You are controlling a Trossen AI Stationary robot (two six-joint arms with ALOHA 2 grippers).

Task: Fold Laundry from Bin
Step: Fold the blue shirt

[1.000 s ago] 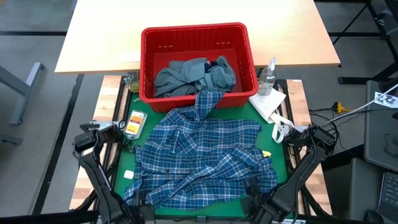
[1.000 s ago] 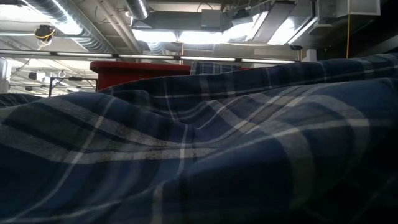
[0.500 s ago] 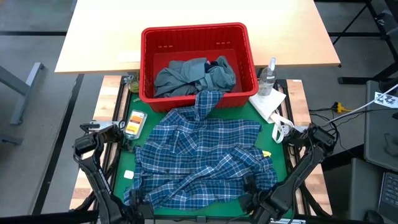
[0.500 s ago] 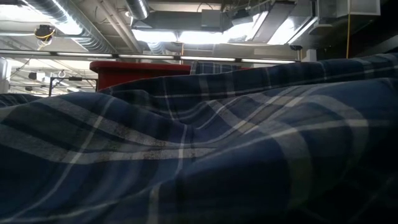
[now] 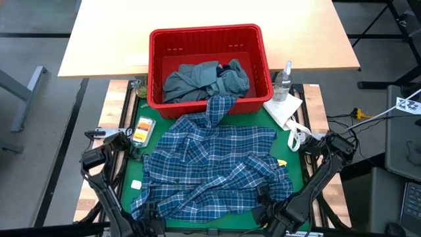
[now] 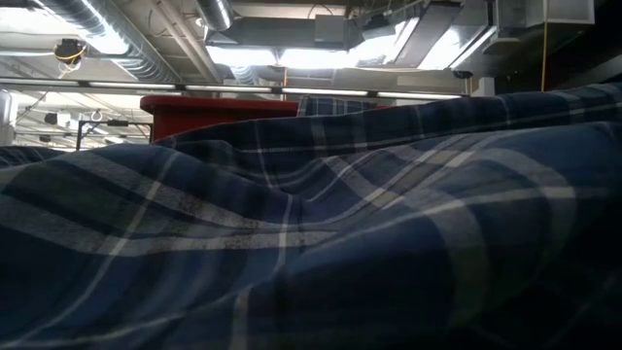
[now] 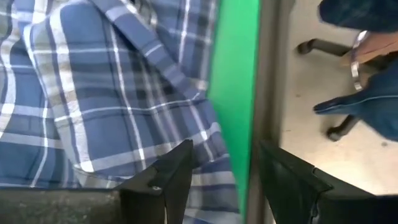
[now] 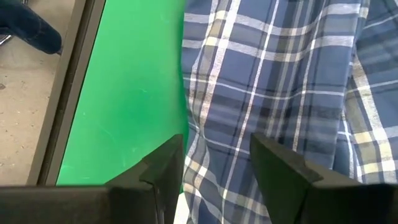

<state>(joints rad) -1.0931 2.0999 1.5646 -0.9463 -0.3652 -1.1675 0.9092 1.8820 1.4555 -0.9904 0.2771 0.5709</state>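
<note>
While the shirt (image 5: 214, 168) lies spread before the bin (image 5: 209, 41), one sleeve hangs over its rim. Left pincer (image 7: 217, 180) and right pincer (image 8: 214, 165) stand released at the shirt's near hem.

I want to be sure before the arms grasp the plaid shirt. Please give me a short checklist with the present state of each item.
1. Plaid shirt out on green mat: ok.
2. One part clear of red bin rim: not ok, it lies over it.
3. Left claw open at shirt edge: ok.
4. Right claw open at shirt edge: ok.
5. Shirt lying flat: not ok, crumpled.
6. Grey garment in bin: ok.
</note>
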